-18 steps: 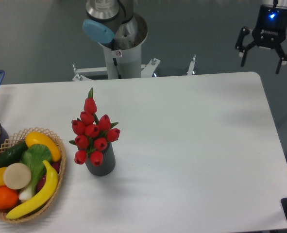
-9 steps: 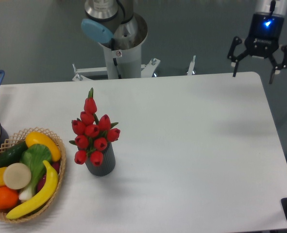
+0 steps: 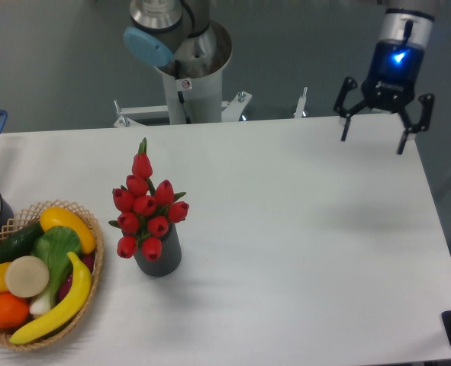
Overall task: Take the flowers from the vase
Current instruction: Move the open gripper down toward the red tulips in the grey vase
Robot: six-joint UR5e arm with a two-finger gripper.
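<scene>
While the tool (image 3: 372, 139) hangs above the far right edge of the white tabletop (image 3: 301, 229) with its fingers spread wide and nothing between them, the red tulips (image 3: 146, 204) stand upright in the dark grey ribbed vase (image 3: 161, 258), well apart, beside a wicker basket (image 3: 94, 263) of toy fruit.

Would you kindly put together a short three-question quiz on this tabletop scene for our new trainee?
1. True or false: the flowers stand in the vase.
2. The gripper is: A) shut on the flowers, B) open above the table's far right part, C) inside the basket.
3. Which side of the vase, as the camera sees it, is the basket on?

Key
1. True; the stems are in the vase's mouth.
2. B; its fingers are spread and hold nothing.
3. The left, at the table's left edge, apart from the vase.
</scene>
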